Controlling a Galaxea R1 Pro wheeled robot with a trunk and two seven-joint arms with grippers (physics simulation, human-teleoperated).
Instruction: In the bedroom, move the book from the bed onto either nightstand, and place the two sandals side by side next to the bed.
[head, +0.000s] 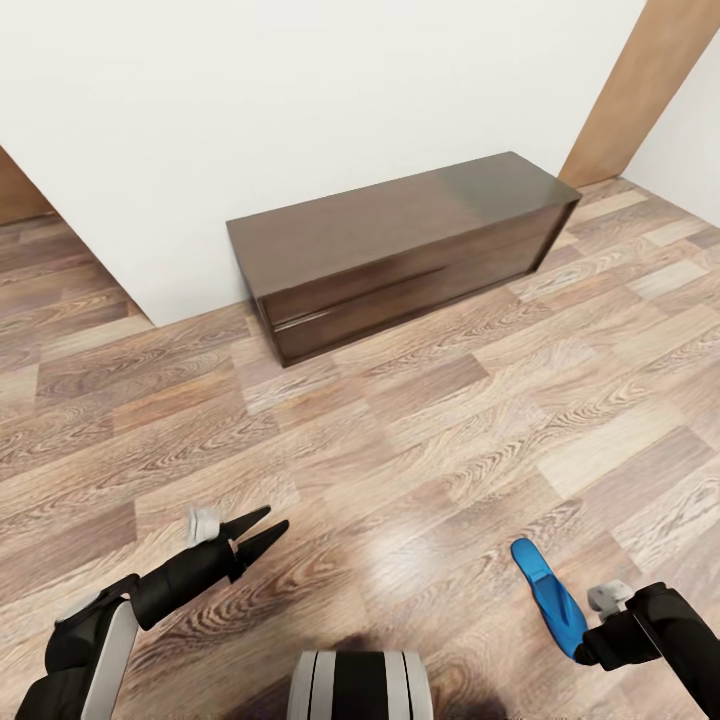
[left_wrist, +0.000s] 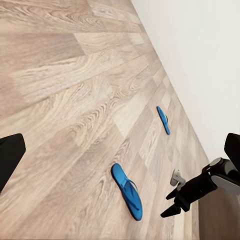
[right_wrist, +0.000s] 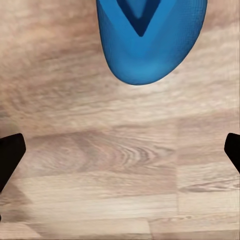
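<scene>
Wood-plank floor (head: 420, 430), white wall (head: 300, 90); blue sandal (head: 548, 598) lengthwise wallward; left claw (head: 262, 532) wide, right claw (right_wrist: 120, 150) wide.

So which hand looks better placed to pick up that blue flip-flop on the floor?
The right hand, probably. The flat bright blue flip-flop lies just ahead of its open fingers, while the left hand hangs over bare wood-plank floor, well away.

Light wood-plank floor (head: 420, 440), glossy in patches. Long low dark brown bench (head: 400, 250) against plain white wall (head: 300, 90).
</scene>
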